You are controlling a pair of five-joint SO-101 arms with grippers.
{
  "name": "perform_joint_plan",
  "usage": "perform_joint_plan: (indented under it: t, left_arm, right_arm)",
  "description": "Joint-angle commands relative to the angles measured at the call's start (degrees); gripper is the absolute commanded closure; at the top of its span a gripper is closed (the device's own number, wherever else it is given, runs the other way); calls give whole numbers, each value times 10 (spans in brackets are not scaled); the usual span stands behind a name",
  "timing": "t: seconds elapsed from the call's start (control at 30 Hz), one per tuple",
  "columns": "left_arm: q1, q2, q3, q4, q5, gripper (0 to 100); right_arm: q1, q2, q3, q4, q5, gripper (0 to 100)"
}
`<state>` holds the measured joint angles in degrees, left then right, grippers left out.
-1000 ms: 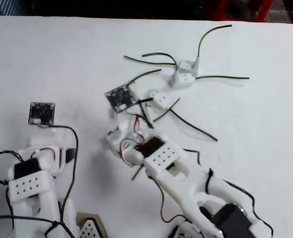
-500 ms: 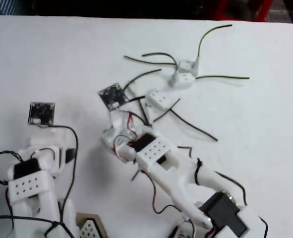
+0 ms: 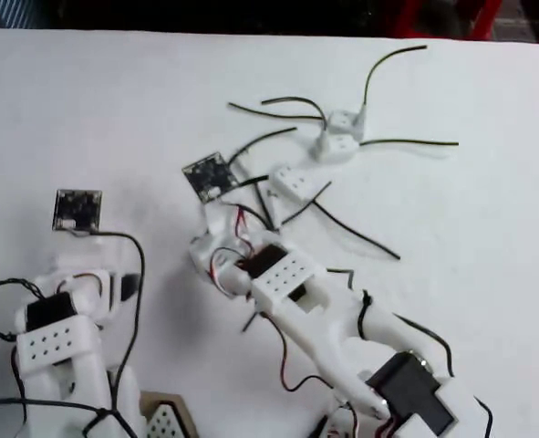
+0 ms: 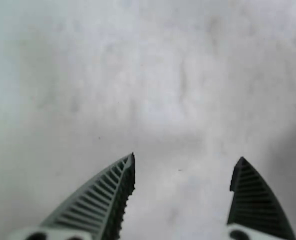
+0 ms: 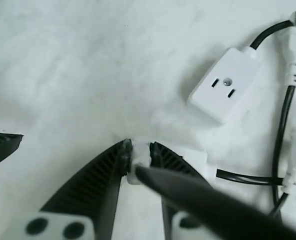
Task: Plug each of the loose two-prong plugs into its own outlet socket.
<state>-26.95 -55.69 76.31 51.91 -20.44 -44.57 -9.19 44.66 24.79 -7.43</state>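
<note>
My right claw is closed on a small white plug, pinched between the two jaw tips just above the surface, with a dark cord trailing back from it along the claw. The outlet socket lies flat nearby with its slots facing up, apart from the plug and with bare surface between them. My left claw hangs open over bare surface with nothing between its jaws, well away from the work. My main worry is the prongs: I cannot see them or tell which way they point, so I could bring the plug down misaligned and jam it on the socket face. The grip is only at the tips, and I judge that the plug could twist or pop out under pressure. The socket looks loose, so a sideways push would probably make it skid rather than accept the plug. Another black cable lies just beside the socket, and the trailing cord could snag on it or drag the socket. Farther off, a second white block has cords fanning out from it, and I cannot tell what is seated there.
</note>
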Motion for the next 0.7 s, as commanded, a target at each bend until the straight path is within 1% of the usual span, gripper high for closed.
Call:
perform_joint_plan:
  t: [0.0, 0.07, 0.2, 0.27, 0.5, 0.67]
  left_arm:
    - [-5, -12, -2, -11, 2, 695]
    - [-5, -12, -2, -11, 2, 695]
    - [-5, -12, -1, -11, 2, 695]
    - [-5, -12, -1, -11, 2, 695]
    - [-5, -12, -1, -11, 2, 695]
    - [-5, -12, -1, -11, 2, 695]
  right_arm:
    - [12, 18, -24, -7, 8, 982]
    - [16, 41, -30, -9, 27, 982]
    - [36, 61, -40, -5, 32, 982]
    - [43, 56, -40, 0, 33, 982]
    - [52, 7, -40, 70, 33, 982]
    - [50, 29, -40, 69, 33, 982]
